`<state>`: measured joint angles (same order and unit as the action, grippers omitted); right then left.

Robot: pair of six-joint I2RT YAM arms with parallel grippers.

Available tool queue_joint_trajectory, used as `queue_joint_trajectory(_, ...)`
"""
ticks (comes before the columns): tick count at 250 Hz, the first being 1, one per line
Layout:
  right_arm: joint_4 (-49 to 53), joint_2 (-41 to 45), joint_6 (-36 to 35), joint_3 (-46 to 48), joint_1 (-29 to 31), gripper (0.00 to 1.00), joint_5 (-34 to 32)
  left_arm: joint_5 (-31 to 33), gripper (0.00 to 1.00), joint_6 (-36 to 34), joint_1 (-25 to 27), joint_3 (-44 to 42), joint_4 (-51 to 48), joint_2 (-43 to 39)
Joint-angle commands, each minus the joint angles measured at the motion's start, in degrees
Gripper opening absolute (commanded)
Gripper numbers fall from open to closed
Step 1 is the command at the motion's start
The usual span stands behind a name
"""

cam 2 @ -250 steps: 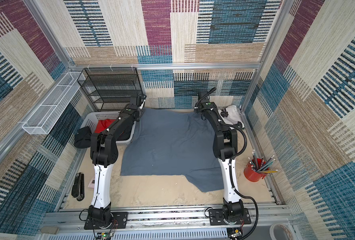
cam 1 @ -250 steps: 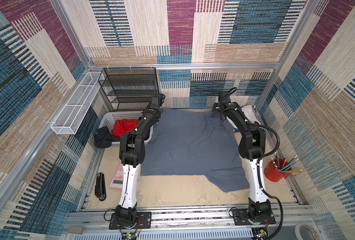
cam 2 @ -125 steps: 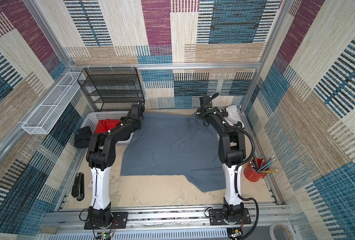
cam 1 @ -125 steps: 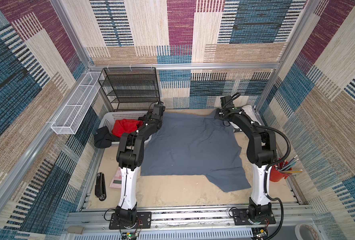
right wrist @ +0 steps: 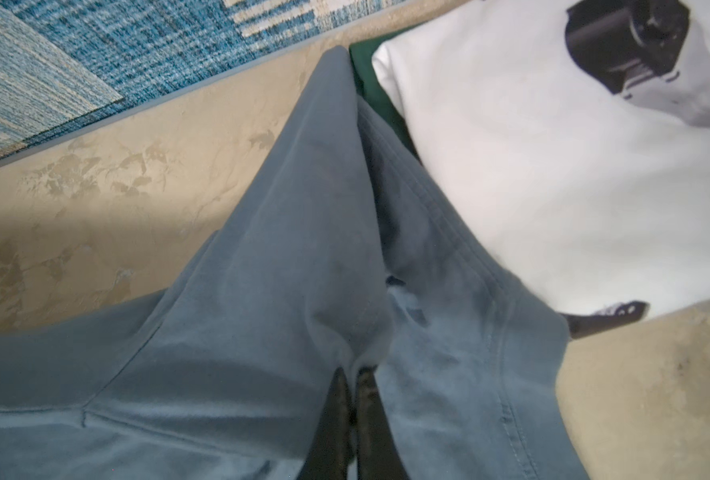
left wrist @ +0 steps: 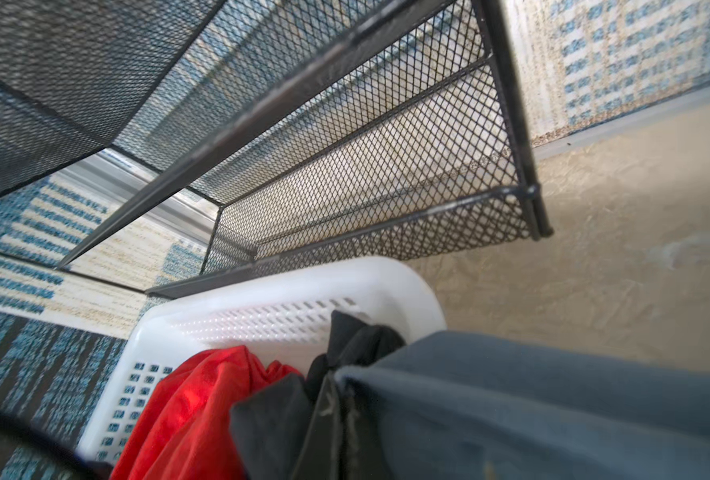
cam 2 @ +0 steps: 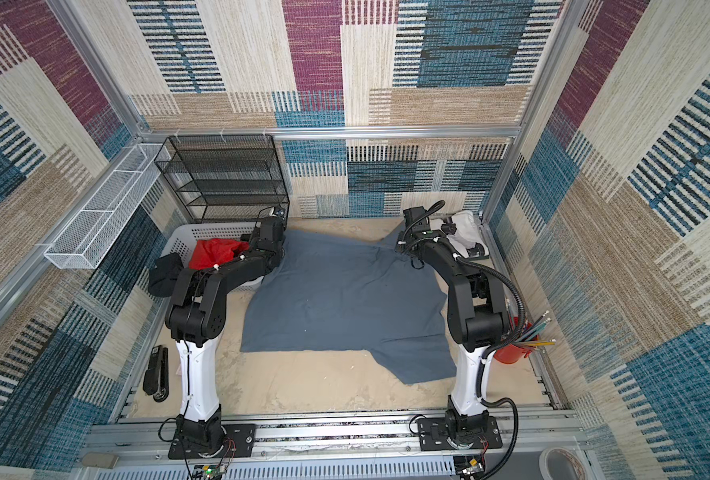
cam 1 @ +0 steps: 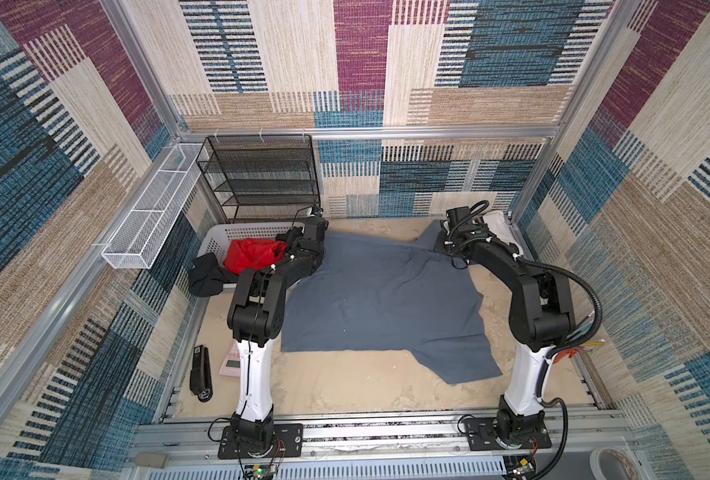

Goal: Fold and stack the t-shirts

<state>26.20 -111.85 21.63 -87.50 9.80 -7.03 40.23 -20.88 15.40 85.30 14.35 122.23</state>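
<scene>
A large slate-grey t-shirt (cam 1: 378,299) (cam 2: 341,299) lies spread over the sandy table top in both top views. My left gripper (cam 1: 322,235) (left wrist: 338,386) is shut on its far left corner, beside the basket. My right gripper (cam 1: 440,245) (right wrist: 354,374) is shut on a pinched ridge of its far right corner. A folded white t-shirt with black patches (cam 1: 499,224) (right wrist: 532,166) lies at the back right, just beyond the right gripper. A dark green t-shirt (right wrist: 366,75) shows as a strip under the white one.
A white perforated basket (cam 1: 220,237) at the back left holds red cloth (cam 1: 249,253) and black cloth (cam 1: 205,274). A black mesh rack (cam 1: 262,178) stands behind it, with a white wire tray (cam 1: 149,220) on the left wall. A stapler (cam 1: 201,372) lies front left, a red pencil cup (cam 2: 515,345) right.
Both grippers have drawn back a little from the rear wall, still shut on the grey t-shirt's far corners. The right arm's elbow has swung out to the right.
</scene>
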Motion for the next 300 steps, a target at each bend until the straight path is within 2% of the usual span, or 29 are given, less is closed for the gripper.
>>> queue_joint_trajectory(1,-2.7,1.9,0.8,2.8,0.1,0.0,-1.1,2.7,0.0,4.0,0.6,-3.5,1.3,-2.4)
queue_joint_trajectory(36,-3.2,2.5,1.0,4.9,0.1,0.0,-1.3,2.1,0.0,9.7,2.1,-7.9,-1.0,-6.1)
queue_joint_trajectory(59,-3.6,3.0,1.1,6.0,0.1,0.0,-1.1,4.6,0.0,9.5,4.0,-8.8,-2.3,-7.2)
queue_joint_trajectory(94,-4.2,3.9,1.1,7.6,0.1,0.0,-0.8,4.9,0.0,11.4,5.2,-10.0,-5.5,-8.9)
queue_joint_trajectory(155,-4.8,4.1,1.0,9.0,0.0,0.0,1.2,4.6,0.0,22.0,6.0,-9.5,-20.6,-11.8)
queue_joint_trajectory(209,-5.0,4.0,1.0,10.1,0.0,0.0,2.9,7.1,0.0,29.9,6.2,-3.9,-36.8,-9.1)
queue_joint_trajectory(261,-3.5,3.5,1.3,10.7,0.0,0.0,5.9,1.3,0.0,39.3,6.2,-2.2,-46.7,-9.2)
queue_joint_trajectory(300,-3.6,3.0,1.9,11.3,0.0,0.0,8.4,-3.7,0.0,44.0,6.3,-0.4,-51.7,-5.7)
